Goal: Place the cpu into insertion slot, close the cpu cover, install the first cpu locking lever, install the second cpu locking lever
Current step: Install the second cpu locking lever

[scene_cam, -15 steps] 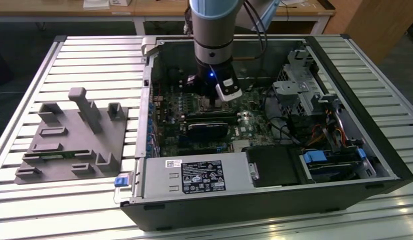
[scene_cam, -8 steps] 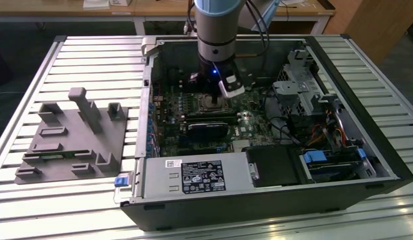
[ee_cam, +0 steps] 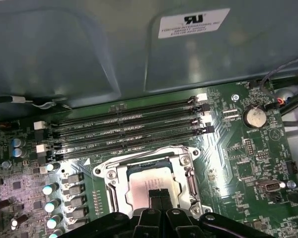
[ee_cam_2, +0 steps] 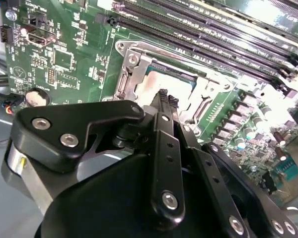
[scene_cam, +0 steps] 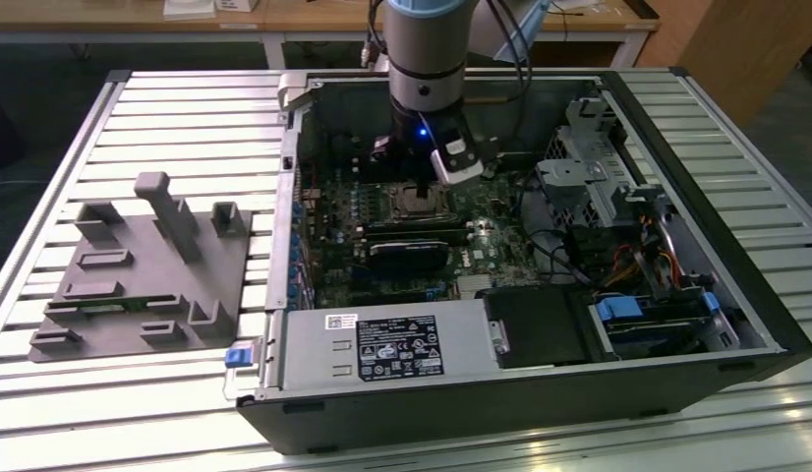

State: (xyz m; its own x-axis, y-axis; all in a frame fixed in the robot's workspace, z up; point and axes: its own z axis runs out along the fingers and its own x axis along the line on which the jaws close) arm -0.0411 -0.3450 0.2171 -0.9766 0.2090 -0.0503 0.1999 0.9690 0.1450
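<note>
A slatted metal table [scene_cam: 170,108] carries one open computer case [scene_cam: 721,285] and, to the exterior view's left, one grey fixture [scene_cam: 131,285] with upright posts. Wooden benches stand behind.

My one arm [scene_cam: 426,49] reaches straight down into the case over the green board [ee_cam: 253,163]. My claw [ee_cam: 160,194] hangs directly above the socket, fingers [ee_cam_2: 164,106] pressed together with nothing between them, their tips just over the cpu [ee_cam: 151,182]; I cannot tell whether they touch it.

Count: one cpu, seated in the insertion slot [ee_cam: 188,171], its dull silver top showing. One cpu cover [ee_cam: 120,179], lying down around the chip as a silvery frame. Four long black memory slots [ee_cam: 129,131] run beside the socket, all without modules. One coin cell [ee_cam: 254,117] sits near the board's corner. A row of round capacitors [ee_cam: 49,189] flanks the socket.

The near edge of the cpu and cover is hidden behind my fingers in both wrist views. A thin wire lever [ee_cam: 154,150] runs along the far side of the socket; whether it is latched is hard to make out. In the exterior view the socket is small and dim.
</note>
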